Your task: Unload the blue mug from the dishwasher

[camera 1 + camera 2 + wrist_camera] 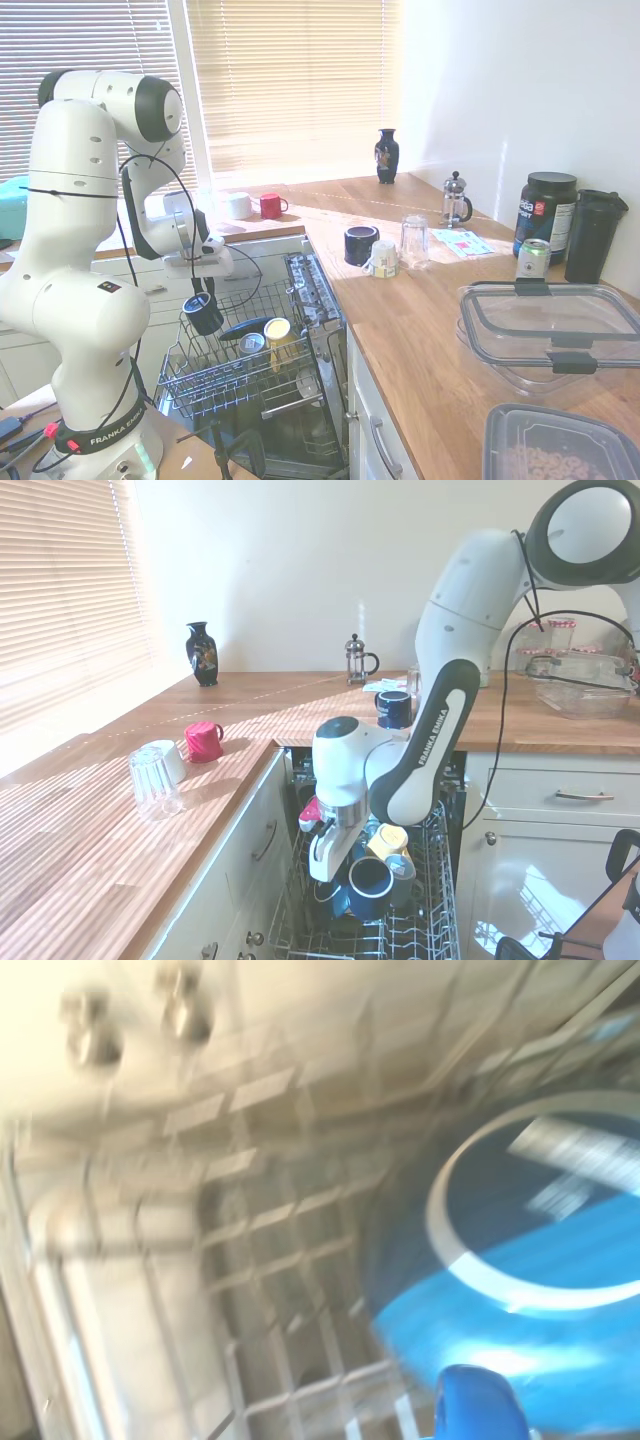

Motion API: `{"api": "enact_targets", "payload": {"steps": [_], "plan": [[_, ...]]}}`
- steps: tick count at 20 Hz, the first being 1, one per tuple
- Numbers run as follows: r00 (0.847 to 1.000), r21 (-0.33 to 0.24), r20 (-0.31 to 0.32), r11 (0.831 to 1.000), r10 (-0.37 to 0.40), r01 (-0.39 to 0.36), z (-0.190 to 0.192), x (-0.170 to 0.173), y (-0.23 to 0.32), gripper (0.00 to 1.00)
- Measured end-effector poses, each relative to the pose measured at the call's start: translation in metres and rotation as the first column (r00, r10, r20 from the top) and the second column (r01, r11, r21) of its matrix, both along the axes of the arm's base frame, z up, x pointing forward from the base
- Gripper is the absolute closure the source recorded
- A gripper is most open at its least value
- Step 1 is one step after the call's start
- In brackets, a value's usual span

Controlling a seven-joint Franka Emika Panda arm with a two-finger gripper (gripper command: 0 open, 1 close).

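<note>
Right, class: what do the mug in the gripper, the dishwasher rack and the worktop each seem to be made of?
Blue mug: likely glazed ceramic, dark and glossy with highlights. Rack: grey metal wire, thin bars in a grid, probably coated. Worktop: wood or wood-look, warm brown with plank lines, smooth finish.

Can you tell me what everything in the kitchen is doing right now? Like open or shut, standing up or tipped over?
blue mug: held by the gripper, lifted clear of the rack.
gripper: shut on the mug.
dishwasher: door down, rack pulled out.
yellow-inside mug: in the rack.
red mug: upside down on the counter.
glass: upside down on the counter.
clear container: lid on.
</note>
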State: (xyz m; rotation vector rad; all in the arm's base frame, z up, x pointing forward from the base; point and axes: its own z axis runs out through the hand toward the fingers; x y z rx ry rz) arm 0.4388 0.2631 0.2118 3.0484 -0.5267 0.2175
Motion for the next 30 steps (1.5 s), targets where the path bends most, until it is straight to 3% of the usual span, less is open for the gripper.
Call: {"api": "enact_targets", "payload": {"steps": [5, 13, 23, 30], "plan": [[0.997, -0.027, 0.063, 0.998, -0.047, 0.049, 0.06, 0.035, -0.011, 1.0], [0.978, 0.01, 0.14, 0.988, -0.156, 0.156, 0.161, 0.101, -0.051, 1.0], [0.947, 0.04, 0.171, 0.962, -0.272, 0.269, 0.227, 0.166, -0.129, 1.0], [0.938, 0.04, 0.15, 0.95, -0.311, 0.309, 0.242, 0.207, -0.175, 1.0]]}}
